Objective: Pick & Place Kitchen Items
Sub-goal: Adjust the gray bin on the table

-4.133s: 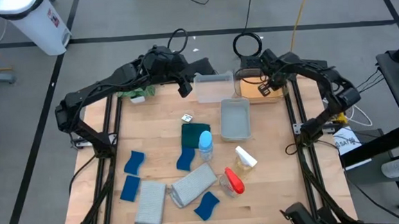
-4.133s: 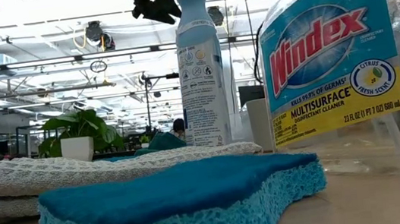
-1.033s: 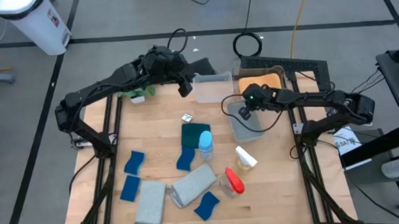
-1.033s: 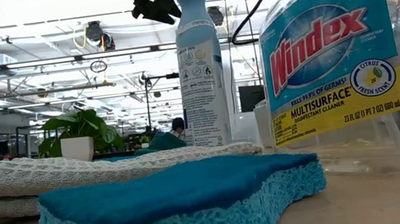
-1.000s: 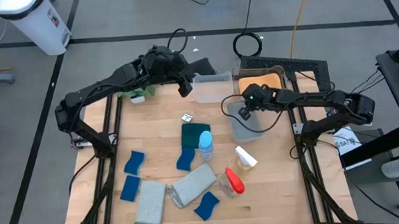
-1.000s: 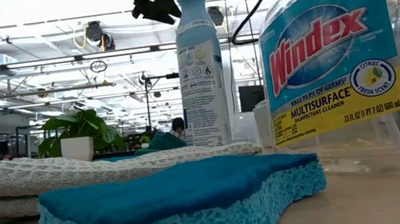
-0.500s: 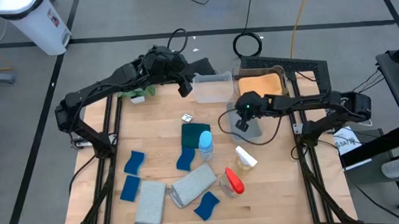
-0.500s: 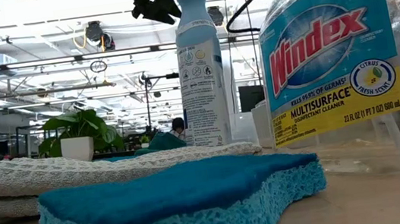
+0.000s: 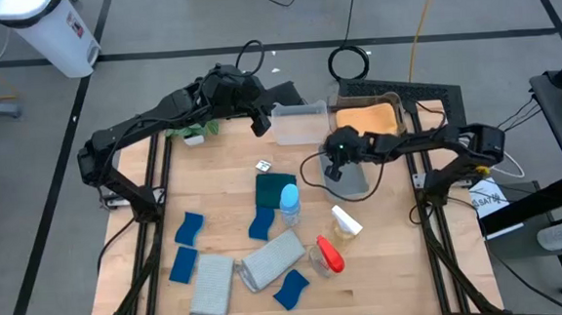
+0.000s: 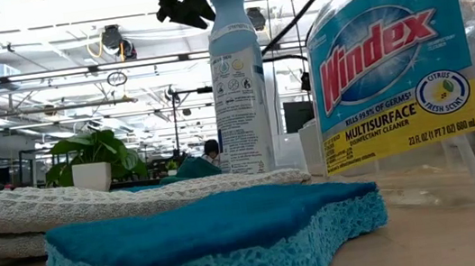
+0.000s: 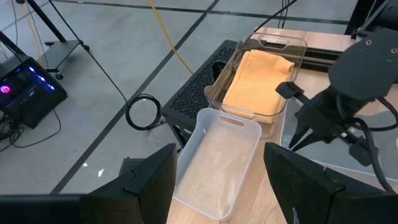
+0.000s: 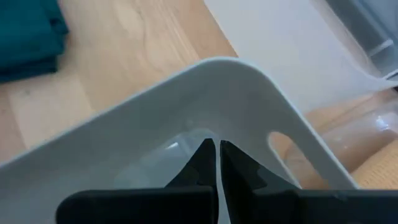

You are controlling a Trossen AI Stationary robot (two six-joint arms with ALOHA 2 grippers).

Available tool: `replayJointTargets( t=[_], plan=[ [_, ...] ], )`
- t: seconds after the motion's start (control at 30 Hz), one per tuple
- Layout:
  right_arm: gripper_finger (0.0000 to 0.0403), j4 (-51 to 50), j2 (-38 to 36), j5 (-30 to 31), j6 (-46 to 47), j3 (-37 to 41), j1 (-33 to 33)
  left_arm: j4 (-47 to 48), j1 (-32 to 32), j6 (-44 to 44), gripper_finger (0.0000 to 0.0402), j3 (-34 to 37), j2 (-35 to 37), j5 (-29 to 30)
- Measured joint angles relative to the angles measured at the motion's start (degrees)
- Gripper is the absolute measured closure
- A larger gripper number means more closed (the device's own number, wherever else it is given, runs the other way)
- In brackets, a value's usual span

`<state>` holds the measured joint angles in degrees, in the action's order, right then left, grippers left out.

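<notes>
My right gripper (image 9: 332,171) is shut, slanting down into one end of a pale clear bin (image 9: 356,179); in the right wrist view its tips (image 12: 217,146) stand just inside that bin's end wall (image 12: 205,93). My left gripper (image 9: 257,124) hangs open near the middle of the table's far side, above a second clear bin (image 11: 217,165). A folded orange cloth (image 9: 367,119) lies in a third bin. On the table rest a teal cloth (image 9: 275,189), a blue-topped bottle (image 9: 290,204), a white-topped bottle (image 9: 346,222), a red-topped bottle (image 9: 329,255), two grey cloths (image 9: 211,285) and several blue sponges (image 9: 190,228). My right gripper's shut fingertips (image 12: 208,155) stand against the inner face of the pale bin's end wall, below its rim (image 12: 249,71) and beside the handle hole (image 12: 283,142), coming slanting down from the table's right. Whether they touch the wall, I cannot tell.
A green potted plant (image 9: 196,133) stands at the far left beside my left arm. In the low view a sponge (image 10: 214,236), a spray can (image 10: 238,78) and a cleaner bottle (image 10: 398,68) fill the near ground. Bare wood shows at the table's middle left (image 9: 214,186).
My right gripper, shut throughout, has gone toward the table's left and near edges and sunk lower, rolling at the wrist, from above the orange cloth's bin to the pale bin's far end.
</notes>
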<state>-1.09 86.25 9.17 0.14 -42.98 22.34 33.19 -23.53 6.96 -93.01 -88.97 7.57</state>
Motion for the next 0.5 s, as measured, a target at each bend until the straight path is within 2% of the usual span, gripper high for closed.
replayJointTargets(
  t=[0.1,0.23,0.4,0.5],
  plan=[
    [0.0403,0.42,-0.05,0.23,0.00,0.00,0.77,0.00,0.00,0.00,0.0156,0.00,0.00,-0.02],
    [0.0403,2.22,-0.68,4.37,-1.81,0.02,1.06,0.00,0.01,0.01,0.0156,0.00,0.00,-0.02],
    [0.0403,4.22,-0.64,4.21,-3.00,0.02,1.15,-0.04,-0.02,0.01,0.0156,0.00,0.00,0.00],
    [0.0403,2.09,-1.85,4.17,-2.54,0.02,0.41,-0.05,-0.01,0.02,0.0156,0.00,0.00,0.00]
  ],
)
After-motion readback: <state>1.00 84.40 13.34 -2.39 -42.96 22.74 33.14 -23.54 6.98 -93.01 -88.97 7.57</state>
